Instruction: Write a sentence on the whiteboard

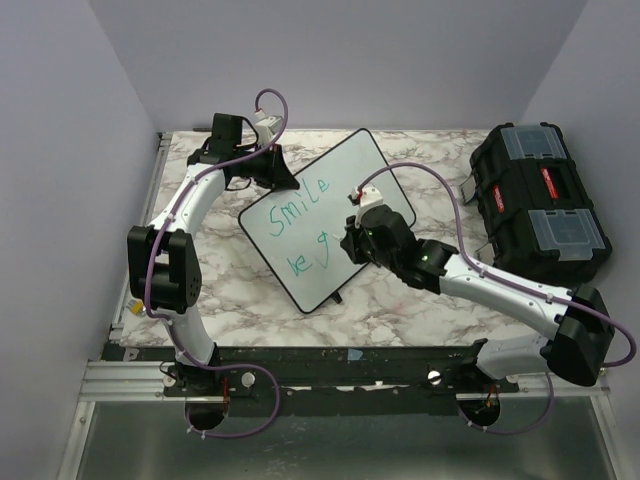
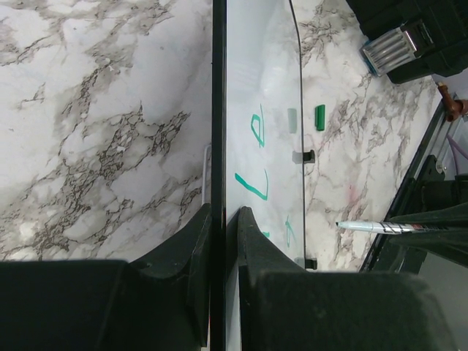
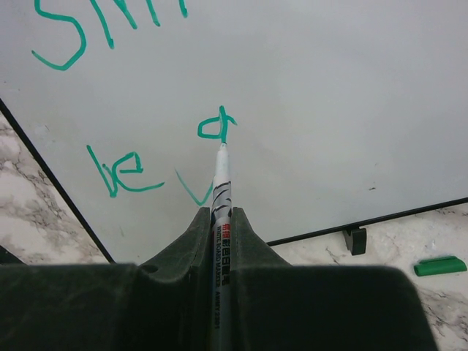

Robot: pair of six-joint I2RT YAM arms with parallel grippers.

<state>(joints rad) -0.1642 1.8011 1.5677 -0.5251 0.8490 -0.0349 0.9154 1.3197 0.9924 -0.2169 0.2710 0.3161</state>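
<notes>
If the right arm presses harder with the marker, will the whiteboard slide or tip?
Probably not slide much: the left pincer clamps the whiteboard edge. The board looks thin and rigid, so it may flex little. It rests on small feet, so hard pressure from the marker might rock it.

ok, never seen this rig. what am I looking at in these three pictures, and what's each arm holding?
Two robot arms are bolted at the near edge of a marble-patterned table. The wide picture comes from a fixed camera above and behind them; the other two come from cameras on each wrist, looking along that arm's own jaws.

The left gripper is shut on the black-framed edge of a whiteboard, seemingly steadying it. The right gripper is shut on a marker, its tip on the board at a green "g". So far the green writing reads "Smile" with "be g" below.

Also on the table: a black toolbox at the right, and a small green piece, probably the marker's cap, beside the board.
</notes>
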